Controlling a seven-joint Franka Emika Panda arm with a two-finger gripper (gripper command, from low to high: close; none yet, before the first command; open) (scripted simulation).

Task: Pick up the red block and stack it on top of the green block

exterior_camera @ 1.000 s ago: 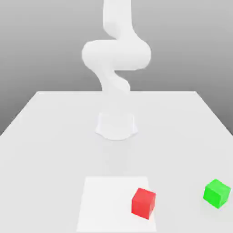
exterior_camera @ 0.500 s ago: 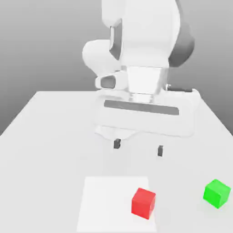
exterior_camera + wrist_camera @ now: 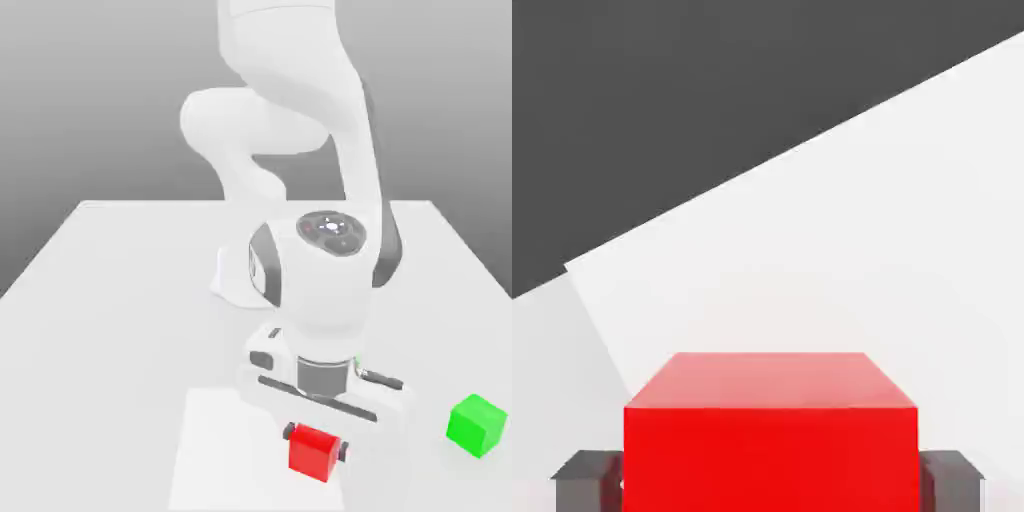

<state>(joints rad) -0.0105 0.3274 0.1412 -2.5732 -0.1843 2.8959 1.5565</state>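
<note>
- Toward the exterior view's left, on the half of the surface (image 3: pixel 90 350) nearest that camera, lies the flat white panel (image 3: pixel 235 440), paler than what surrounds it. The hand view shows the panel reaching an edge of the surface, with dark grey ground (image 3: pixel 662 110) beyond.
- Next comes the base of the arm (image 3: pixel 245 280), standing well in from the surface's far edge. The upper links rise above it, and the arm bends forward and down toward the near side.
- Farther along, the white hand (image 3: pixel 316 443) hangs low over the panel's right-hand part, its wide body slightly slanted in the exterior view. Its two dark fingertips (image 3: pixel 344 452) are drawn in against opposite sides of the red block, pinching it; the hand view also has one at each side, right up against the faces.
- Between those fingertips is the red block (image 3: pixel 313 453), upright, at the panel's right-hand edge and toward the surface's near edge. Whether its underside touches the panel cannot be told.
- Last, well apart from the hand and off the panel, the green block (image 3: pixel 476 425) sits alone on the surface, toward its near right corner, turned so that a vertical edge faces the camera. Nothing is stacked on it.
</note>
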